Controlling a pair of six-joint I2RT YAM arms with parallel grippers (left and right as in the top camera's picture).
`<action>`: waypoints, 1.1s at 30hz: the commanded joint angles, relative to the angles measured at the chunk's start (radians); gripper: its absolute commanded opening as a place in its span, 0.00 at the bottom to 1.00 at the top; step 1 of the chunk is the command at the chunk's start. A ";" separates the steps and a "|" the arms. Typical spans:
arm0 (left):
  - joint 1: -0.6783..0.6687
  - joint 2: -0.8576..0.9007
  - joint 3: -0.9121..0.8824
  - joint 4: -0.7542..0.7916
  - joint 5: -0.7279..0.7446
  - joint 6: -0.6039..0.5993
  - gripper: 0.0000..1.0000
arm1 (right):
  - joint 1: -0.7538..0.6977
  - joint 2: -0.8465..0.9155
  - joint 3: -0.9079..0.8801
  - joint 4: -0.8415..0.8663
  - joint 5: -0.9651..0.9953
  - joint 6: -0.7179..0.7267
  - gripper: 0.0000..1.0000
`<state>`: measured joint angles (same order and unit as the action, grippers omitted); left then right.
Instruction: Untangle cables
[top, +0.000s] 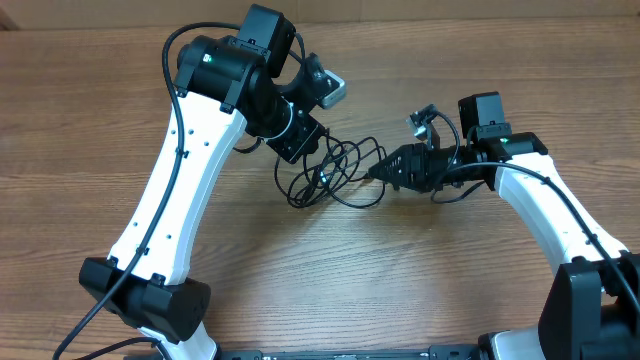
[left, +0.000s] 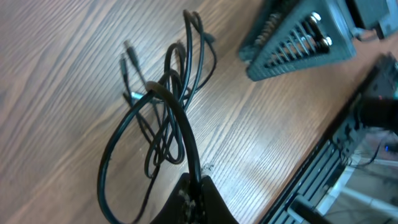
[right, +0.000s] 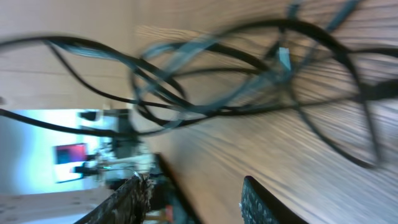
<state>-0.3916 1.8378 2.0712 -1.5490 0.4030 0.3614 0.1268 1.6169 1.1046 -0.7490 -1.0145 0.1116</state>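
The cables (top: 335, 170) hang as a tangle of thin black loops above the wooden table between my two grippers. My left gripper (top: 305, 148) sits at the tangle's upper left edge. In the left wrist view it (left: 198, 185) is shut on one black cable, which arches up from the jaws into the knot of cables (left: 171, 102). My right gripper (top: 374, 175) points left at the tangle's right edge. In the right wrist view it (right: 193, 186) is open with nothing between its fingers, and the blurred cables (right: 249, 74) lie just ahead of them.
The wooden table (top: 400, 280) stretches out on all sides of the tangle. The white left arm (top: 180, 180) crosses the table's left half, and the right arm (top: 550, 210) comes in from the lower right. A black rail (left: 323, 168) runs along the table edge.
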 joint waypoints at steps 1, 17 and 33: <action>-0.009 -0.006 0.024 0.001 0.110 0.177 0.04 | 0.004 0.004 0.008 0.045 -0.120 0.209 0.47; -0.009 -0.006 -0.151 0.110 0.187 0.245 0.04 | 0.004 0.004 0.008 0.247 -0.065 0.830 0.33; -0.009 -0.006 -0.199 0.174 0.232 0.245 0.04 | 0.005 0.004 0.008 0.219 0.008 0.914 0.23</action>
<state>-0.3916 1.8378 1.8767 -1.3788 0.5968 0.5800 0.1268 1.6169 1.1042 -0.5270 -1.0359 1.0073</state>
